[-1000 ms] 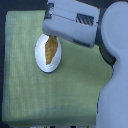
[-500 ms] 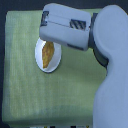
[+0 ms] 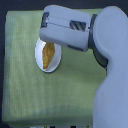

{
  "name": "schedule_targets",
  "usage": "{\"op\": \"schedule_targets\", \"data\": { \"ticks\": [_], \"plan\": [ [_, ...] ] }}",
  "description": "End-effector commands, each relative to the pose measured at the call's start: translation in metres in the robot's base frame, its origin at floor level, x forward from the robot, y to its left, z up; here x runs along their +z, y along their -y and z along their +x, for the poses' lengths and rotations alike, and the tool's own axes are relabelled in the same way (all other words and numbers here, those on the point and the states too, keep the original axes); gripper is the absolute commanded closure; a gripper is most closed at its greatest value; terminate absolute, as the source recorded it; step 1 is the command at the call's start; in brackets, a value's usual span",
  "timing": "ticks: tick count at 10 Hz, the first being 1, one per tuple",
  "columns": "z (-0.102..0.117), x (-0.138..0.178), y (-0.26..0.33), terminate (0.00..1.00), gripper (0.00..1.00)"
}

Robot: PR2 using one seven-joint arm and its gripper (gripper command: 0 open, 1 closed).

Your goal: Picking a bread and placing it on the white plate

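Note:
The bread [image 3: 48,55], a golden-orange elongated pastry, lies lengthwise on the white plate [image 3: 38,59] in the middle of the exterior view. My gripper [image 3: 47,27] is a bulky grey block hanging over the plate's far edge and hiding its upper rim. It reaches in from the exterior view's right. Its fingers cannot be made out, and I cannot tell whether it touches the bread.
A light green cloth [image 3: 25,85] covers the table under the plate. The arm's thick grey forearm [image 3: 112,75] fills the exterior view's right side from top to bottom.
The gripper has moved from the top edge down and to the exterior view's left, now covering the plate's upper rim. The bread has moved the same way over the plate.

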Motion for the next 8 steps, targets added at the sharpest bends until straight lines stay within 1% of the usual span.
{"op": "schedule_targets", "data": {
  "ticks": [1, 3, 8],
  "plan": [
    [-0.016, -0.011, 0.004, 0.00, 0.00],
    [-0.032, -0.014, 0.007, 0.00, 0.00],
    [-0.035, -0.015, 0.006, 0.00, 0.00]
  ]
}}
